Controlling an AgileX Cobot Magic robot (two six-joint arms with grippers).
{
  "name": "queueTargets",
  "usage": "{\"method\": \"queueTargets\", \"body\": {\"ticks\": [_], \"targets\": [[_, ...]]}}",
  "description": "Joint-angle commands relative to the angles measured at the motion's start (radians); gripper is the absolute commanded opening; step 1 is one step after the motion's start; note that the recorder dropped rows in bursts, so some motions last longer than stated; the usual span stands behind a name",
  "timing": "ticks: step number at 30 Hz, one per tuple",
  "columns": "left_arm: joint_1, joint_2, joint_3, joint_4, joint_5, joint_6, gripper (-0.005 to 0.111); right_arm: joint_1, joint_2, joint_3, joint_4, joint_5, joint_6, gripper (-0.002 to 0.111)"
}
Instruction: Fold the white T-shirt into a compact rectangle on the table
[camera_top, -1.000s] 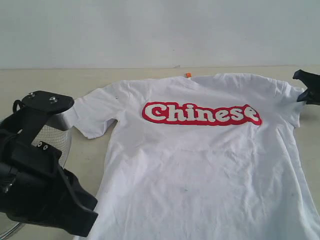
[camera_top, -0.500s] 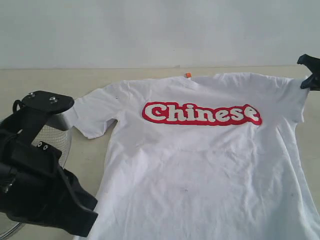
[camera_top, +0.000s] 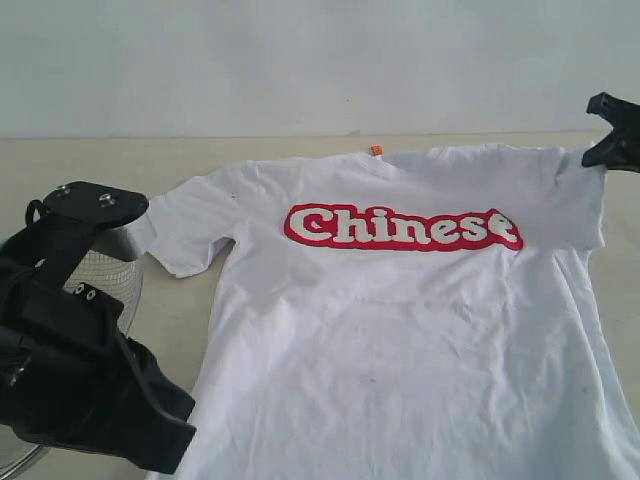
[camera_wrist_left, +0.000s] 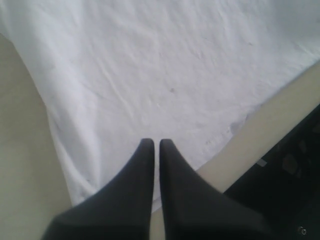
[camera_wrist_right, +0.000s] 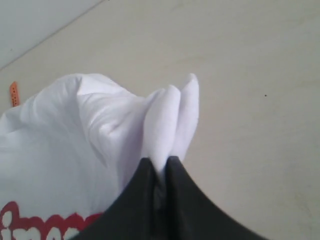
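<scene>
The shirt (camera_top: 400, 330) lies face up and spread out on the desk (camera_top: 60, 160), collar and orange tag (camera_top: 376, 150) toward the far edge, hem running off toward the near edge. The right tool (camera_wrist_right: 159, 162) is pinching a bunched fold of the sleeve by the desk's far right, with the cloth standing up out of its tips, clear of the desk. The left tool (camera_wrist_left: 152, 143) is pressed together with nothing between its tips that I can see, hanging over the plain lower cloth near the hem, by the near left.

To my eye the step is lifting that sleeve up off the desk. It should go well if the pinch rises only enough to clear the cloth. Held by one corner, the body may drag and wrinkle. Lay the sleeve flat before letting go.
</scene>
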Motion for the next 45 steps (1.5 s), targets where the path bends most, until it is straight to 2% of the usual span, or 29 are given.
{"method": "queueTargets", "body": {"ticks": [1,4,11,15,17,19,21,22,23,24,25,26,27,30,33,45], "targets": [[-0.002,-0.005,-0.007,-0.007,0.003,0.008,0.005,0.037,-0.013,-0.002,0.029,0.027,-0.023,0.0],[-0.002,-0.005,-0.007,-0.007,0.0,0.009,0.005,0.05,-0.013,-0.002,0.031,-0.005,-0.02,0.0],[-0.002,0.034,-0.026,-0.086,-0.163,0.14,0.005,0.022,-0.024,-0.002,0.033,0.011,-0.015,0.0],[0.005,0.147,-0.064,-0.104,-0.269,0.148,0.005,0.02,-0.043,-0.002,0.033,0.027,-0.024,0.0],[0.023,0.21,-0.091,-0.162,-0.303,0.162,0.005,0.02,-0.051,-0.002,0.033,0.027,-0.024,0.0],[0.062,0.294,-0.133,-0.257,-0.339,0.261,0.005,0.02,-0.059,-0.002,0.031,0.042,-0.026,0.0],[0.126,0.353,-0.197,-0.403,-0.342,0.417,0.005,0.02,-0.063,-0.002,0.031,0.063,-0.031,0.0],[0.188,0.39,-0.236,-0.599,-0.33,0.606,0.005,0.02,-0.063,-0.002,0.031,0.068,-0.031,0.0],[0.213,0.407,-0.249,-0.719,-0.307,0.696,0.005,0.02,-0.063,-0.002,0.031,0.073,-0.031,0.0],[0.285,0.464,-0.286,-0.972,-0.18,0.94,0.005,0.02,-0.063,-0.002,0.033,0.075,-0.031,0.0],[0.311,0.491,-0.298,-1.065,-0.116,1.036,0.005,0.02,-0.063,-0.002,0.033,0.075,-0.031,0.0],[0.364,0.562,-0.333,-1.237,0.03,1.205,0.005,0.02,-0.063,-0.002,0.033,0.075,-0.031,0.0],[0.388,0.632,-0.395,-1.276,0.094,1.228,0.005,0.02,-0.063,-0.002,0.033,0.075,-0.031,0.0],[0.391,0.789,-0.558,-1.264,0.142,1.198,0.005,0.02,-0.063,-0.002,0.047,0.087,-0.031,0.0],[0.367,0.972,-0.819,-1.236,0.176,1.117,0.005,0.029,-0.063,-0.002,0.059,0.098,-0.049,0.0],[0.309,1.375,-1.39,-1.174,0.192,0.913,0.005,0.036,-0.063,-0.002,0.07,0.116,-0.056,0.0]]}}
